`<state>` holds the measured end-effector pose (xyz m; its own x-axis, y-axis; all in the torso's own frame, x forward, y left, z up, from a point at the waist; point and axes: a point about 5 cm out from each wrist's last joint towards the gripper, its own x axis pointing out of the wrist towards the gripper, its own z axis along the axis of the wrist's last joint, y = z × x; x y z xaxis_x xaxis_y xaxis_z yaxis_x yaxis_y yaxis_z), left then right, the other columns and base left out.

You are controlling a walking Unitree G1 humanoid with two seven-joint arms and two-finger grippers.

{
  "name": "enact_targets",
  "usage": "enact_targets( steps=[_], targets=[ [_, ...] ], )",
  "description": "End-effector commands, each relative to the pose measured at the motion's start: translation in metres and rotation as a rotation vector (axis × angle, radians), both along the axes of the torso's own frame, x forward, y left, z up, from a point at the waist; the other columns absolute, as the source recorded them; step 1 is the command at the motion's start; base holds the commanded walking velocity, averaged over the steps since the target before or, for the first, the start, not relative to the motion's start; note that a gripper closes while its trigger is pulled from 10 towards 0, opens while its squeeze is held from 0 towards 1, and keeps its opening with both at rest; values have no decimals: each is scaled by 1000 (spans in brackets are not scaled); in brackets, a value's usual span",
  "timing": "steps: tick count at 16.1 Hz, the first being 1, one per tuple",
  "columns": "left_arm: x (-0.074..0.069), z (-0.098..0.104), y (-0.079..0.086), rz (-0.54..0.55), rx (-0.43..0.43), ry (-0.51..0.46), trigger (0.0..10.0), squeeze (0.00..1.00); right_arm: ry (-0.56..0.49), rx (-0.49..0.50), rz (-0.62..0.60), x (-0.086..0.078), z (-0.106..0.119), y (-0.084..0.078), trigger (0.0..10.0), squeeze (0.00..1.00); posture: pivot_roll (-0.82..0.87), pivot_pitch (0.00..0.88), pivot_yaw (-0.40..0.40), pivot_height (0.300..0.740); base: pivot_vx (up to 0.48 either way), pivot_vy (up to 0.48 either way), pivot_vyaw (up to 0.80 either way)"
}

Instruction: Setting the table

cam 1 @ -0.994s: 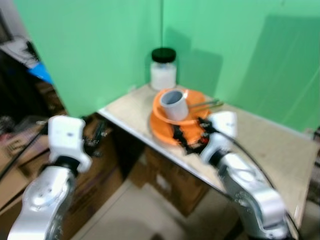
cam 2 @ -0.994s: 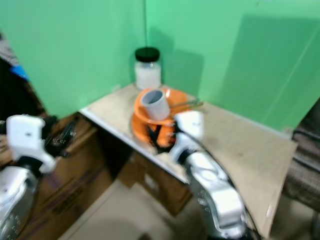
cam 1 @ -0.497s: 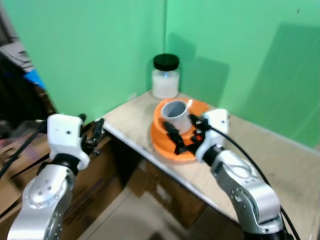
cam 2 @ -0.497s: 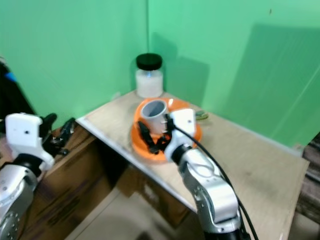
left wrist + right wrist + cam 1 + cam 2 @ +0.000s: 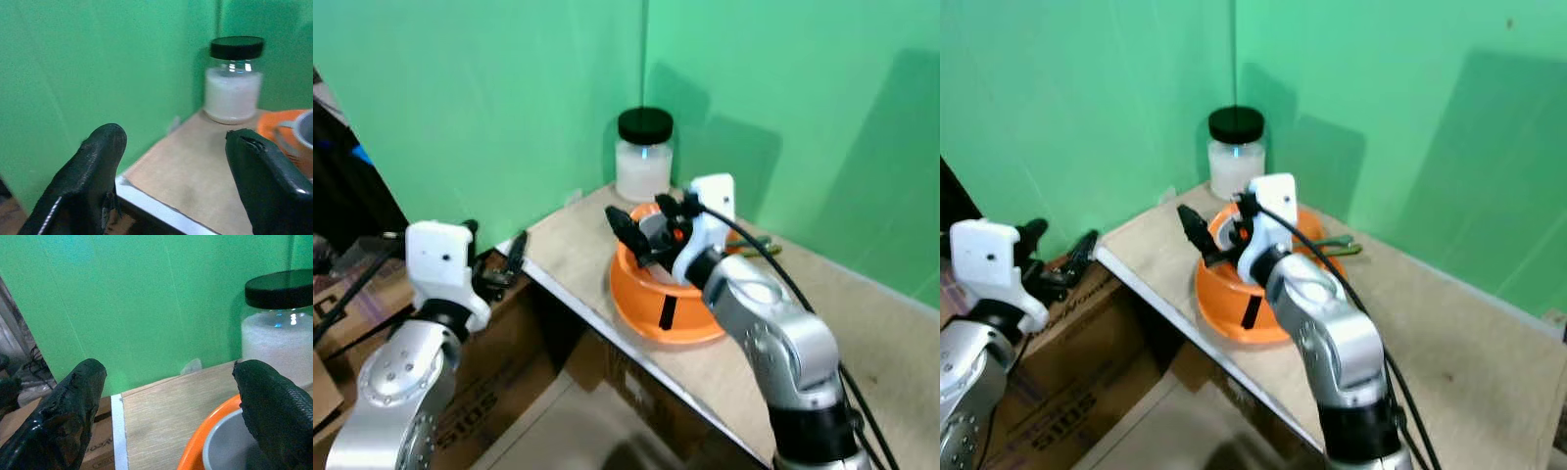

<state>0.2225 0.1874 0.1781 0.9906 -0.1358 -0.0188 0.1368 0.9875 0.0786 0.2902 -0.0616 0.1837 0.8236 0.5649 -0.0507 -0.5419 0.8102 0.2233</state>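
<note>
The right end effector (image 5: 641, 227) reaches forward with fingers spread; the left end effector (image 5: 499, 266), also spread, sits at about the same height.

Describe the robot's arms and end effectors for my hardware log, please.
Both arms are rounded silver metal with black joint bands, each ending in a boxy white wrist housing. The left end effector and right end effector each carry two long black fingers with a rough matte finish. Black cables run along the right arm, with small red-orange details near its wrist.
</note>
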Motion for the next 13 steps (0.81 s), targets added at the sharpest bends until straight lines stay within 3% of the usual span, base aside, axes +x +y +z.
enact_targets(
  steps=[1,7,8,9,10,11,12,13],
  targets=[
    [-3,2,0,-25,-11,-9,10000,1000,35,-36,-48,8,-2,-6,10000,1000,51,0,34,740,0,0,0],
    [-14,-6,-2,-170,83,55,10000,1000,114,-215,-111,36,13,3,10000,1000,57,0,27,740,0,0,0],
    [-14,-7,-1,-174,105,63,10000,1000,171,-295,-134,39,11,2,10000,1000,57,0,25,740,0,0,0],
    [-15,-8,-2,-196,123,69,10000,886,219,-313,-151,41,11,2,10000,0,58,0,25,740,0,0,0],
    [-17,-9,-4,-227,130,77,10000,545,257,-296,-168,44,10,3,10000,0,57,0,25,740,0,0,0],
    [-18,-10,-6,-252,137,83,10000,286,287,-284,-181,46,9,4,9294,0,59,0,26,740,0,0,0],
    [-19,-10,-7,-261,142,85,10000,286,301,-281,-185,47,8,4,9294,0,58,0,26,740,0,0,0],
    [-20,-11,-10,-276,151,89,10000,75,353,-259,-202,50,4,5,4588,0,58,0,27,740,0,0,0]
  ],
)
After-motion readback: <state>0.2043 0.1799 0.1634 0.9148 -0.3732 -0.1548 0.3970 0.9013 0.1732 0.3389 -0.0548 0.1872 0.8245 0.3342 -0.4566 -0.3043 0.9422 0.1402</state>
